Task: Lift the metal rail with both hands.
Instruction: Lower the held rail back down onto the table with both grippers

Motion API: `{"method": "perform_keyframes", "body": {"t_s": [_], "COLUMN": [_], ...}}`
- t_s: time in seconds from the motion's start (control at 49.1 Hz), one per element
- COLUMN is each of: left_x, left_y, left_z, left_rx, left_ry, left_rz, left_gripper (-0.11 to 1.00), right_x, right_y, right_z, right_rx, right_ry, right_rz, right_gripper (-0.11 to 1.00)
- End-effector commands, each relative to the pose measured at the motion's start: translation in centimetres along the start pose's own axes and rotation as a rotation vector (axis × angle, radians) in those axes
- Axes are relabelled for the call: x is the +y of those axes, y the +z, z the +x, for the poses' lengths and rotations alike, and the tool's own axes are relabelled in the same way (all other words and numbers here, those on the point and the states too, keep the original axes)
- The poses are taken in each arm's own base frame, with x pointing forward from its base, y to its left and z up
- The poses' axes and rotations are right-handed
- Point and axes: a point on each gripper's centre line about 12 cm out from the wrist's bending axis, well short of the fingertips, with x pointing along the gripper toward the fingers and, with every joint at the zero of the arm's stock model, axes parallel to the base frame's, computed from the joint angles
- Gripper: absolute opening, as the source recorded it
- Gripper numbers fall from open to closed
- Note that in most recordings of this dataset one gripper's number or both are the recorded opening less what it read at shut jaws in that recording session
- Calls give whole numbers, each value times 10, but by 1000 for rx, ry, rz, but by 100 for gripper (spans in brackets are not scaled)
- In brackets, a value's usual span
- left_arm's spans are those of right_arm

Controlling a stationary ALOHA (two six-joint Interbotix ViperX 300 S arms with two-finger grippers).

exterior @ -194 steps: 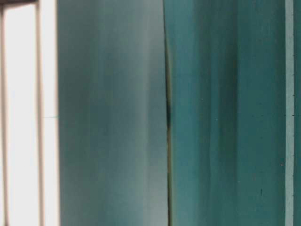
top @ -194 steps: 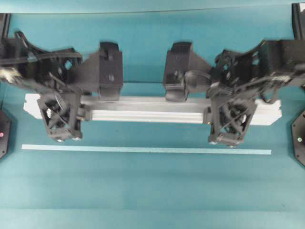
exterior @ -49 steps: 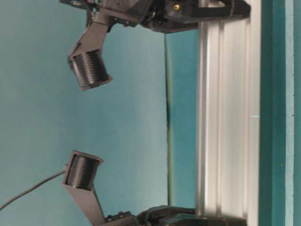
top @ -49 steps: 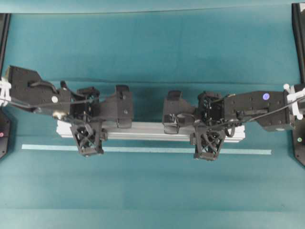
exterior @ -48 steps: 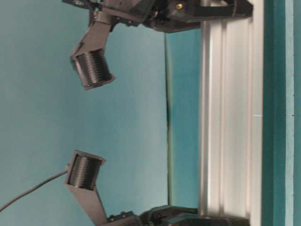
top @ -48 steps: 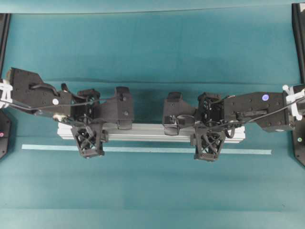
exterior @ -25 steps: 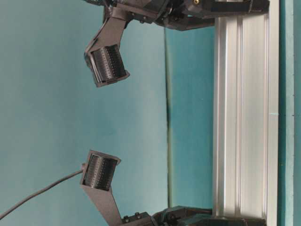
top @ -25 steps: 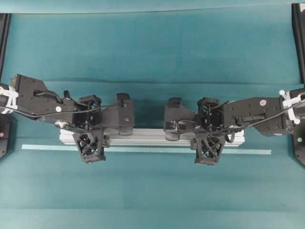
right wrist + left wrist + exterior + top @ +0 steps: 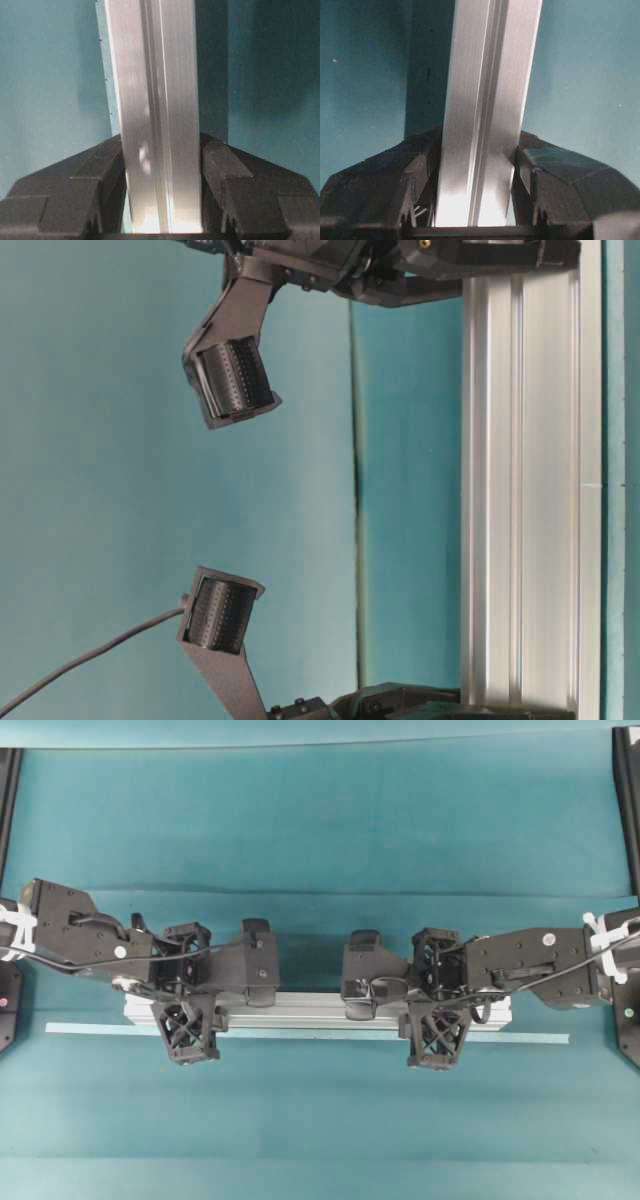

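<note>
The tabletop [image 9: 320, 820] is covered in teal cloth, with a fold line running across it behind both arms and a thin pale tape strip [image 9: 300, 1036] lying along the near side.

Left tool [image 9: 188, 1018]: its fingers are clenched on the metal rail [image 9: 310, 1008], one finger on each long face, as the left wrist view confirms, where the rail fills the gap between the two black fingers [image 9: 395, 175] with no daylight either side. The grip sits a little inboard of the rail's left end.

Between the tools, the rail runs straight and level. In the table-level view the grooved span [image 9: 520, 490] is bare between the two grips, and the two wrist cameras [image 9: 232, 380] stand off from it on the side away from the tabletop.

Right tool [image 9: 435, 1025]: likewise clamped across the rail, near its right end. The right wrist view shows the bar [image 9: 155, 110] held squarely between the fingers [image 9: 235, 185], with the tape strip just visible along one edge of the bar.

Assessment: both grasps are made and appear symmetrical. The rail lies close above the tape strip, just overlapping it in the overhead view. Whether it is clear of the cloth cannot be told with certainty; the shadow beside it in the wrist views suggests little height, if any. An evident, even lift has already been made, and the rail brought back down.
</note>
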Motion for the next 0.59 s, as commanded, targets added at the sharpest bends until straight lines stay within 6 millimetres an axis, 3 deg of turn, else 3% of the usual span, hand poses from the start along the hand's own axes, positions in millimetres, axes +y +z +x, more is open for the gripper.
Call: {"method": "perform_keyframes", "body": {"t_s": [0.0, 0.57], "left_x": [2, 6], "left_y": [5, -1], "left_z": [-4, 4], "left_rx": [-27, -88], "left_ry": [-3, -9], "left_rz": [-30, -9], "left_gripper": [36, 36], "right_x": [7, 6], "right_y": [-1, -11], "right_z": [4, 17], "right_rx": [10, 0], "right_ry": [10, 10], "right_rz": [-10, -2], "right_gripper": [40, 40]}}
